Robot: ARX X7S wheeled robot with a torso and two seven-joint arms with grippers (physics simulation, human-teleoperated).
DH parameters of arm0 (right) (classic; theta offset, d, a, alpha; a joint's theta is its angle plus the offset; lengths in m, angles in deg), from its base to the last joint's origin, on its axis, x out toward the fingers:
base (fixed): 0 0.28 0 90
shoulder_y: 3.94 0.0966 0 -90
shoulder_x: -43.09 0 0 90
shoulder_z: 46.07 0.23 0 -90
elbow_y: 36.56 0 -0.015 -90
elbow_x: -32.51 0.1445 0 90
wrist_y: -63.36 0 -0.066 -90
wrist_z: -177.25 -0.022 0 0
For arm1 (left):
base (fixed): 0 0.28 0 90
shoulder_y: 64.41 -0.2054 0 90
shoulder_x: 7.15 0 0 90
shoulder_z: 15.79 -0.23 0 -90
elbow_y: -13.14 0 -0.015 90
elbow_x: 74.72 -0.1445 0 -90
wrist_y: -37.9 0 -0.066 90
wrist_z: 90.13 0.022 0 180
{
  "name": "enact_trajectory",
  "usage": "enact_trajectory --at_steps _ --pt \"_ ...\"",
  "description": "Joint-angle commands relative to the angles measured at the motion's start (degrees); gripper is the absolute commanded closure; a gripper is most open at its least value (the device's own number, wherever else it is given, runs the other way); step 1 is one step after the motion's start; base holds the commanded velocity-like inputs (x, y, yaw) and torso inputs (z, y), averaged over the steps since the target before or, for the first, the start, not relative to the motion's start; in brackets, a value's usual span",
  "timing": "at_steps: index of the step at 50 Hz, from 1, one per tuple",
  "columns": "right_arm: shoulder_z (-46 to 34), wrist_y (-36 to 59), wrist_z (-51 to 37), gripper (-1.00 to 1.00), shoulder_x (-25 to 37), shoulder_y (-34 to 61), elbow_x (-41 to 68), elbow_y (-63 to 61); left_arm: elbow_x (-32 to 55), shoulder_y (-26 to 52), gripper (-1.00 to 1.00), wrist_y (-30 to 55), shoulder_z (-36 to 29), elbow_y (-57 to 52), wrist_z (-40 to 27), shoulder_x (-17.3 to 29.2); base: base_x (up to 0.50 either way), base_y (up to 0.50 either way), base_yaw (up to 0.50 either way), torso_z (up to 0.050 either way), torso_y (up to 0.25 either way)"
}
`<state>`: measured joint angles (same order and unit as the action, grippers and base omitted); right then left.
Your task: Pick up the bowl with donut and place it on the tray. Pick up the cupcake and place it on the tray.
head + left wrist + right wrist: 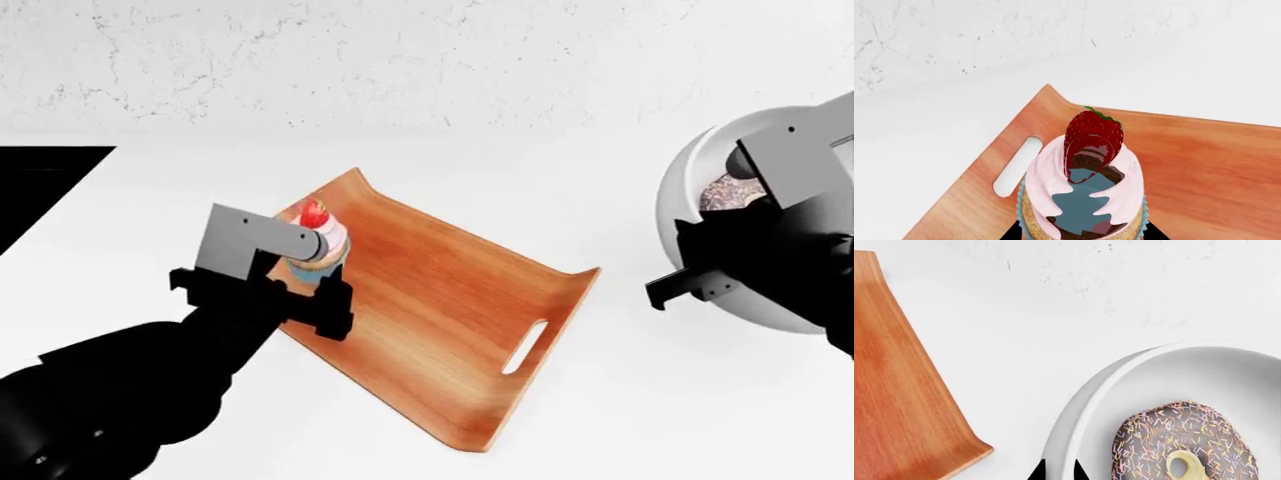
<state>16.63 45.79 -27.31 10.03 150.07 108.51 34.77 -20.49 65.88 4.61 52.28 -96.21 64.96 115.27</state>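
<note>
One tray (441,300), one cupcake (318,240), one bowl (694,190), one donut (1187,445), two grippers.

Left gripper (300,285): reaches in from the near left, closed on the cupcake's wrapper, holding it upright over the tray's left end beside the handle slot (1017,165). Whether the cupcake touches the wood cannot be told.

Right gripper (727,265): dark fingers straddle the bowl's left rim, gripping it, well apart from the tray on the right. The donut lies inside.

Bowl cut off at the right edge, partly hidden by the arm.
</note>
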Motion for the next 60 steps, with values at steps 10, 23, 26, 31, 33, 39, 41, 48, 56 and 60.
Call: enact_trajectory --at_steps 10,23,26,31,33,39,41,48,56,60 --pt "0.23 -1.01 0.02 1.0 0.44 -0.3 -1.14 -0.04 -0.03 0.0 1.0 -0.83 -0.47 1.53 -0.12 -0.27 0.0 0.0 0.0 0.0 0.0" --pt "-0.2 -1.66 0.32 1.0 0.35 -0.45 -1.79 0.16 1.28 0.43 -1.0 -0.5 0.13 1.22 -0.67 -0.8 0.0 0.0 0.0 0.0 0.001" --pt "-0.31 -1.9 0.42 1.0 0.28 -0.59 -1.97 0.25 1.23 0.49 -1.0 -0.77 0.07 1.27 -0.47 -0.91 0.0 0.0 0.0 0.0 0.0" --pt "-0.38 -2.12 0.56 1.0 0.37 -0.68 -2.06 0.31 1.59 0.51 -1.0 -0.6 0.18 0.76 -0.73 -0.83 0.0 0.0 0.0 0.0 0.0" --pt "-0.39 -2.15 0.53 1.0 0.4 -0.71 -2.01 0.28 1.81 0.55 -1.0 -0.46 0.22 0.37 -0.93 -0.83 0.0 0.0 0.0 0.0 0.0" --pt "-0.42 -2.03 0.51 1.0 0.24 -0.32 -1.72 0.21 3.43 -0.52 -1.0 -0.91 1.91 -2.92 -2.44 -0.57 0.0 0.0 0.0 0.0 0.002" --pt "-0.35 -1.9 0.4 1.0 0.27 -0.15 -1.46 0.12 4.58 -1.05 -1.0 -0.73 2.92 -4.84 -3.45 -0.15 0.0 0.0 0.0 0.0 0.0" --pt "-0.1 -2.21 0.12 1.0 0.43 -0.41 -1.01 -0.18 8.64 -3.16 -1.0 -0.43 6.17 -10.47 -6.35 1.14 0.0 0.0 0.0 0.0 0.0" --pt "-0.3 -2.18 -0.17 1.0 0.03 -0.46 -0.51 -0.65 11.69 -6.21 -1.0 -1.85 9.9 -17.21 -9.21 2.86 0.0 0.0 0.0 0.0 0.0" --pt "-0.56 -1.02 -0.22 1.0 -0.61 1.37 0.03 -0.57 12.95 -8.43 -1.0 -2.81 11.96 -20.79 -11.22 3.82 0.0 0.0 0.0 0.004 0.002"
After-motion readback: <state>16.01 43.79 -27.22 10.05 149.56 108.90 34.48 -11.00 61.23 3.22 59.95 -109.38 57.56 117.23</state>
